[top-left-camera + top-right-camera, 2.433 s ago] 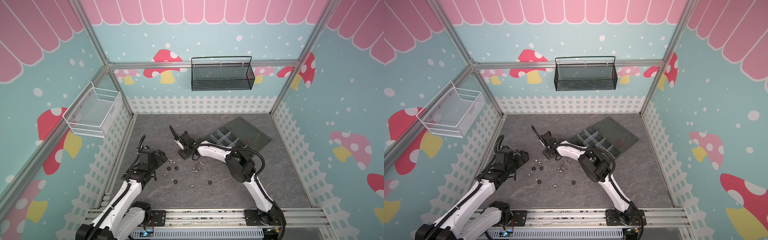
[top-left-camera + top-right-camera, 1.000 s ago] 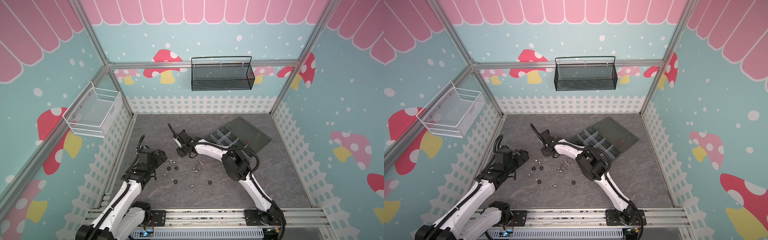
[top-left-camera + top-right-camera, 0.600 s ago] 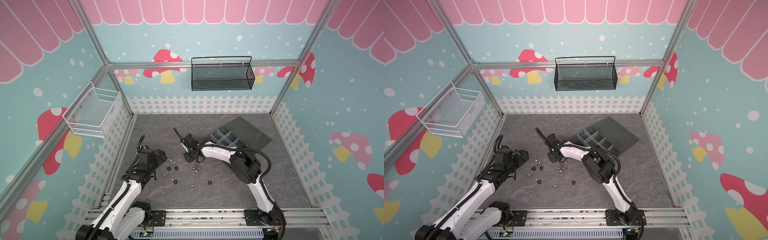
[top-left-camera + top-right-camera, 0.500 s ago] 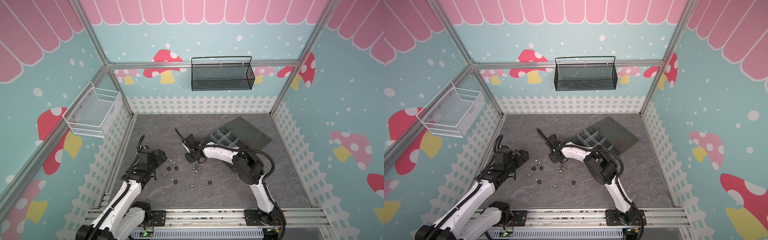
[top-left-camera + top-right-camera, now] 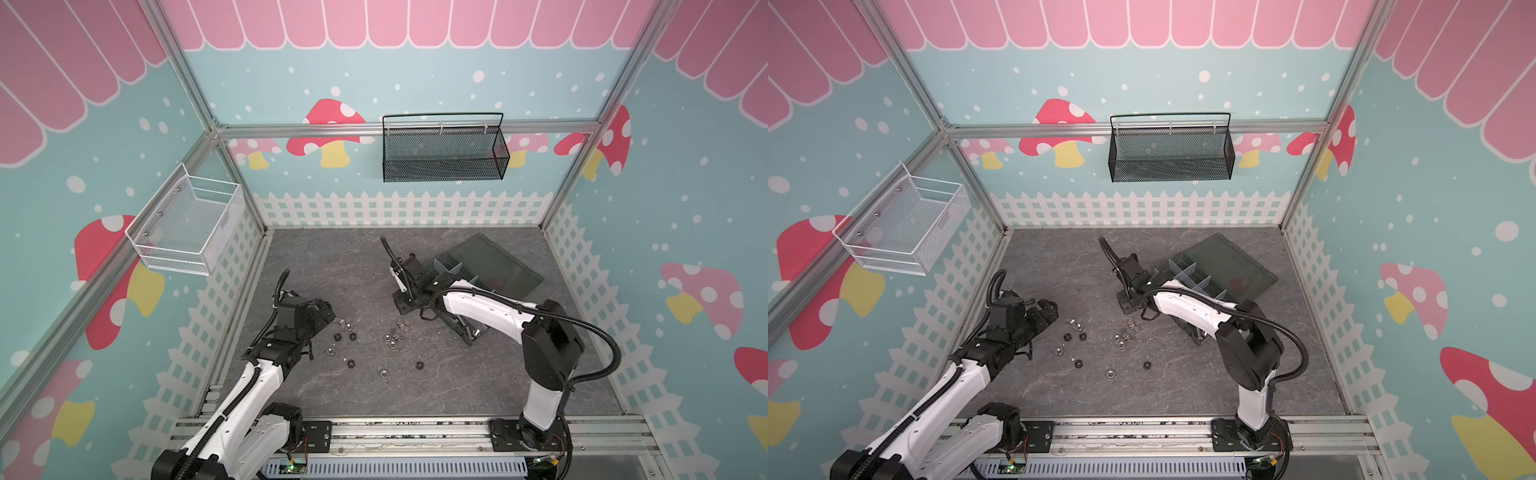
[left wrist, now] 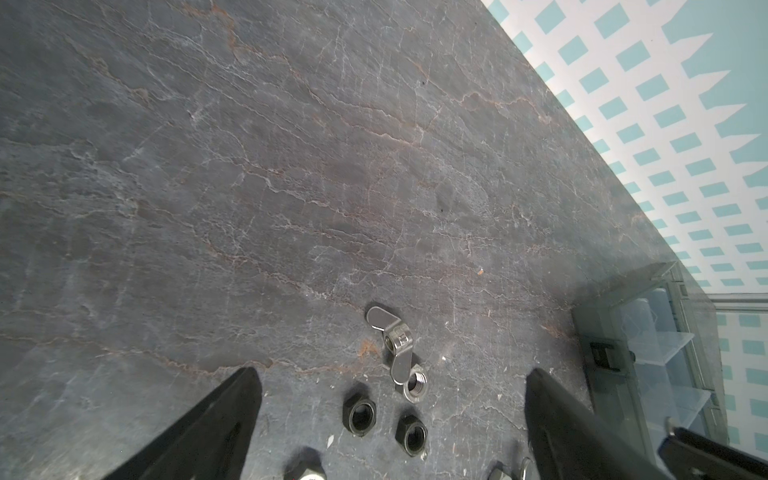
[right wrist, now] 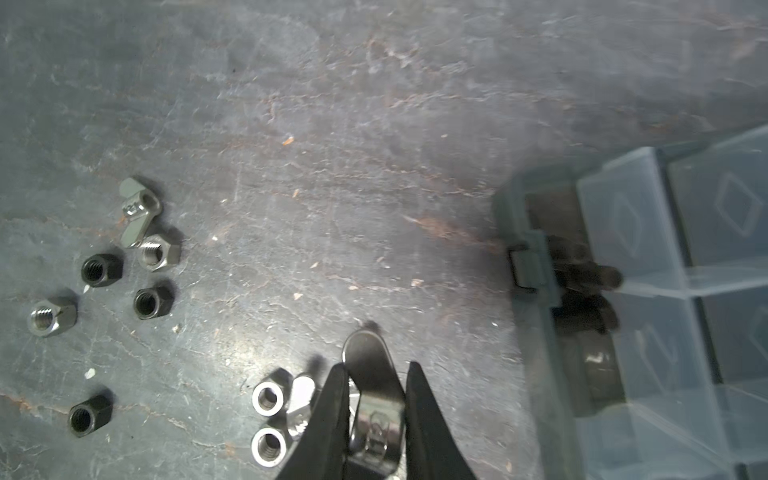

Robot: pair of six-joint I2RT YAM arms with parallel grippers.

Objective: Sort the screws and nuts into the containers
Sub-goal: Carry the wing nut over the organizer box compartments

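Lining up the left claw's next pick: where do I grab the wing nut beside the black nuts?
Take the wing nut by its middle barrel, from above, closing across the narrow waist between its wings. It seems to lie flat, and one wing touches a silver hex nut, so stay off that end.

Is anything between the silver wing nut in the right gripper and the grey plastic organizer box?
Nothing visible does: only bare dark table separates the silver wing nut from the grey plastic organizer box.
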